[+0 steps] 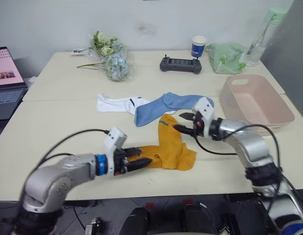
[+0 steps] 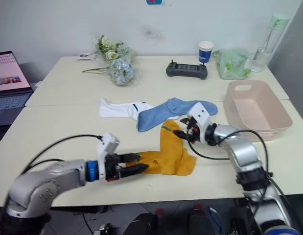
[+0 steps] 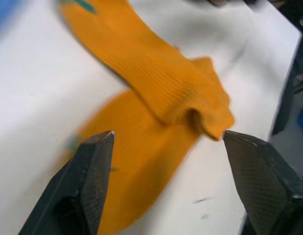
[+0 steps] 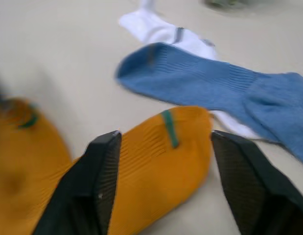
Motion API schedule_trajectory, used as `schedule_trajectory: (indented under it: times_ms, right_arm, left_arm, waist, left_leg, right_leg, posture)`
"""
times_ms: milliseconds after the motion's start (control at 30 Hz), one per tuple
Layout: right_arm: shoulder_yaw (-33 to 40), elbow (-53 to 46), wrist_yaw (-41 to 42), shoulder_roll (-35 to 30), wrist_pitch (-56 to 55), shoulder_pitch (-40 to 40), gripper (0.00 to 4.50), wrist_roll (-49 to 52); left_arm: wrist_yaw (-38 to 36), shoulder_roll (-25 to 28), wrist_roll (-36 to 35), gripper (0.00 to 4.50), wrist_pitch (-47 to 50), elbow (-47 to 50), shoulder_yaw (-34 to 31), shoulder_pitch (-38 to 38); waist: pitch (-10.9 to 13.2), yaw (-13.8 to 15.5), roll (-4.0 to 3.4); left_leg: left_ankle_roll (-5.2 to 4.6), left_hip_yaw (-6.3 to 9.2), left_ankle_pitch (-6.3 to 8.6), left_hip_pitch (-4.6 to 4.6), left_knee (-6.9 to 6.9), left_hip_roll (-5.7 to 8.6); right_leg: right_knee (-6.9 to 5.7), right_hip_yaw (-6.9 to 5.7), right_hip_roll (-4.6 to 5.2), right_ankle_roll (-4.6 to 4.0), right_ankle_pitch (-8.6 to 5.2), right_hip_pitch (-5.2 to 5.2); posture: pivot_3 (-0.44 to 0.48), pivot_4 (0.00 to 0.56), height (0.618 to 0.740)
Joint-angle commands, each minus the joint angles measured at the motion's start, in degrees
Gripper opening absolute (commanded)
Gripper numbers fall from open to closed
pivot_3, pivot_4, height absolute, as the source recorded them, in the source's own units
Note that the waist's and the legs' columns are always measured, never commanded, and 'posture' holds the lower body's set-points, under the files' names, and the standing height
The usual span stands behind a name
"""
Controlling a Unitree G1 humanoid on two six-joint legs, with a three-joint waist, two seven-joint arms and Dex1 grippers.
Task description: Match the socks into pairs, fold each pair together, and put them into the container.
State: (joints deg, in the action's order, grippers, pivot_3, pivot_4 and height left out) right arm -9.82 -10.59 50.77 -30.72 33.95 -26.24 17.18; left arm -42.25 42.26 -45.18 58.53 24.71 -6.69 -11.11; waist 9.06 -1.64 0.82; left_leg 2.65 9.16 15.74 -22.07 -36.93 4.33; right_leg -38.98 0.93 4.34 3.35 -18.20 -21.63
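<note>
Both my pincers gape open over the mustard socks (image 1: 171, 147) at frame centre: left gripper (image 1: 136, 159), right gripper (image 1: 183, 122). Soft, limp knit; I'd pinch the cuffs.

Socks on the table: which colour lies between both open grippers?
The mustard-yellow knit socks: the left gripper and the right gripper flank them, while the light blue sock and white sock lie farther back.
</note>
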Motion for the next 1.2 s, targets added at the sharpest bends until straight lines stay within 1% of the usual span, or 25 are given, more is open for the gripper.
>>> schedule_trajectory:
  times_ms: [33,133,233,300,367,433,567,600,667,700,767,800,833,867,900,933,967,1067,1200]
  right_arm:
    - [-1.9,-6.5,6.0,-3.5,-5.3,2.3,3.0,0.4]
    - [-6.6,-5.1,9.6,-5.4,-14.2,3.8,3.0,-4.3]
    - [-10.4,-2.4,12.0,-4.9,-20.1,3.6,3.0,-7.0]
    - [-12.3,0.1,12.7,-3.7,-22.2,2.9,3.0,-8.4]
    - [-14.5,2.6,13.4,-3.0,-24.3,2.1,3.0,-10.5]
    - [-15.6,4.7,13.6,-2.0,-25.3,1.3,3.0,-11.6]
    - [-15.8,5.8,13.5,-0.4,-25.8,0.5,3.0,-12.4]
    - [-15.9,5.9,13.6,-0.4,-25.9,0.5,3.03,-12.6]
    - [-16.0,6.1,13.5,-0.5,-26.4,0.5,2.63,-13.4]
    - [-16.1,6.1,13.7,-0.6,-26.5,0.6,2.42,-13.6]
    - [-15.9,6.2,13.8,-0.5,-26.4,0.8,1.7,-13.7]
    - [-15.7,6.2,13.9,-0.4,-26.4,0.8,1.42,-13.7]
    - [-15.5,6.2,14.0,-0.5,-26.5,0.9,1.0,-13.7]
    - [-15.3,6.1,13.9,-0.6,-26.6,1.0,0.7,-13.6]
    - [-15.0,6.1,14.0,-0.7,-26.4,1.0,0.3,-13.3]
    - [-14.7,6.0,14.0,-0.8,-26.3,1.1,0.01,-13.1]
    - [-14.4,6.0,14.0,-1.0,-26.3,1.1,0.0,-12.9]
    - [-13.2,5.2,14.1,-1.5,-26.2,1.3,0.0,-12.1]
    - [-11.1,2.5,15.2,-2.5,-25.1,1.4,0.0,-9.8]
  left_arm:
    - [-3.0,-0.6,9.0,3.5,-12.5,-10.2,3.7,-7.5]
    - [-2.9,-5.7,19.6,3.5,-24.7,-25.6,10.6,-17.1]
    - [-4.0,-11.3,26.6,3.5,-34.2,-39.4,15.3,-24.9]
    - [-3.9,-14.6,30.3,3.5,-39.6,-47.9,16.9,-29.1]
    - [-3.5,-17.3,33.0,3.5,-43.7,-54.9,17.8,-32.4]
    - [-4.9,-20.1,34.8,3.5,-47.3,-60.9,18.6,-35.1]
    - [-8.1,-23.2,37.2,3.5,-51.5,-67.9,19.0,-38.2]
    - [-9.2,-23.9,37.5,3.31,-51.9,-68.9,19.1,-38.6]
    - [-10.5,-24.8,38.5,2.92,-53.0,-70.7,19.2,-39.2]
    - [-10.8,-25.1,39.0,2.63,-53.6,-71.4,19.1,-39.5]
    - [-11.9,-25.5,39.5,1.95,-54.2,-72.4,18.6,-39.9]
    - [-12.2,-25.7,39.7,1.7,-54.4,-72.8,18.3,-40.1]
    - [-12.5,-25.8,39.7,1.33,-54.5,-73.0,18.1,-40.2]
    - [-12.7,-25.8,39.9,1.05,-54.7,-73.2,17.9,-40.4]
    - [-12.6,-25.7,40.0,0.69,-54.9,-73.3,17.6,-40.5]
    - [-12.7,-25.7,40.0,0.39,-54.9,-73.4,17.2,-40.6]
    - [-12.8,-25.6,40.0,0.04,-55.0,-73.3,17.0,-40.7]
    - [-12.8,-25.0,38.9,0.01,-53.7,-71.0,15.4,-39.6]
    - [-13.1,-24.0,36.5,0.01,-48.8,-64.1,13.0,-36.0]
  waist:
    - [0.0,0.2,0.0]
    - [0.0,0.2,0.04]
    - [0.0,0.0,0.11]
    - [0.0,-0.3,0.13]
    - [0.0,-0.5,0.17]
    - [0.0,-0.7,0.17]
    - [0.0,-0.7,0.17]
    - [0.0,-0.7,0.17]
    - [0.0,-0.7,0.17]
    - [0.0,-0.6,0.17]
    - [0.0,-0.7,0.17]
    - [0.0,-0.7,0.17]
    - [0.0,-0.7,0.17]
    - [0.0,-0.7,0.17]
    - [0.0,-0.7,0.17]
    - [0.0,-0.7,0.17]
    - [0.0,-0.7,0.17]
    - [0.0,-0.7,0.17]
    - [0.0,-0.7,0.17]
  left_leg:
    - [0.0,-0.01,0.0,0.02,-0.02,0.0]
    - [0.0,-0.02,0.0,0.16,-0.06,0.06]
    - [0.0,0.0,0.0,0.12,-0.08,0.06]
    - [0.01,-0.01,-0.01,0.04,-0.09,0.05]
    - [0.01,-0.05,-0.01,-0.02,-0.09,0.04]
    - [0.01,-0.03,-0.01,-0.02,-0.09,0.04]
    - [0.02,-0.01,-0.01,-0.03,-0.1,0.05]
    - [0.02,-0.01,-0.01,-0.03,-0.1,0.05]
    - [0.02,0.01,-0.01,-0.04,-0.11,0.05]
    - [0.02,0.02,-0.01,-0.04,-0.11,0.05]
    - [0.02,0.03,-0.01,-0.05,-0.12,0.06]
    - [0.02,0.03,-0.01,-0.05,-0.12,0.06]
    - [0.02,0.03,-0.01,-0.05,-0.12,0.06]
    - [0.02,0.04,-0.01,-0.05,-0.13,0.06]
    - [0.02,0.03,-0.01,-0.05,-0.13,0.06]
    - [0.02,0.03,-0.01,-0.05,-0.13,0.06]
    - [0.02,0.03,-0.01,-0.05,-0.13,0.05]
    - [0.02,0.04,-0.01,-0.05,-0.13,0.06]
    - [0.02,0.04,-0.01,-0.05,-0.13,0.05]
  right_leg:
    - [0.02,0.01,0.0,0.0,0.0,0.05]
    - [0.04,-0.04,0.02,0.05,0.02,0.27]
    - [0.04,-0.09,0.02,0.05,0.03,0.25]
    - [0.06,-0.09,0.03,0.06,0.03,0.17]
    - [0.02,-0.07,0.03,0.06,0.03,0.04]
    - [-0.01,-0.09,0.02,0.06,0.03,0.01]
    - [-0.02,-0.09,0.02,0.06,0.03,0.0]
    - [-0.02,-0.08,0.02,0.06,0.03,0.0]
    - [-0.03,-0.09,0.02,0.06,0.03,-0.01]
    - [-0.03,-0.1,0.02,0.06,0.03,-0.01]
    - [-0.03,-0.1,0.02,0.06,0.03,-0.01]
    - [-0.04,-0.1,0.02,0.06,0.03,-0.01]
    - [-0.05,-0.1,0.02,0.06,0.03,-0.02]
    - [-0.05,-0.11,0.02,0.06,0.03,-0.02]
    - [-0.05,-0.1,0.02,0.06,0.03,-0.01]
    - [-0.05,-0.09,0.02,0.06,0.03,-0.01]
    - [-0.05,-0.1,0.02,0.06,0.03,-0.02]
    - [-0.05,-0.1,0.02,0.06,0.03,-0.02]
    - [-0.07,-0.08,0.02,0.06,0.03,-0.03]
  posture:
    - [0.0,0.15,0.74]
    - [0.0,0.15,0.74]
    - [0.0,0.15,0.74]
    - [0.0,0.15,0.74]
    - [0.0,0.15,0.74]
    - [0.0,0.15,0.74]
    - [0.0,0.15,0.74]
    - [0.0,0.15,0.74]
    - [0.0,0.15,0.74]
    - [0.0,0.15,0.74]
    - [0.0,0.15,0.74]
    - [0.0,0.15,0.74]
    - [0.0,0.15,0.74]
    - [0.0,0.15,0.74]
    - [0.0,0.15,0.74]
    - [0.0,0.15,0.74]
    - [0.0,0.15,0.74]
    - [0.0,0.15,0.74]
    - [0.0,0.15,0.74]
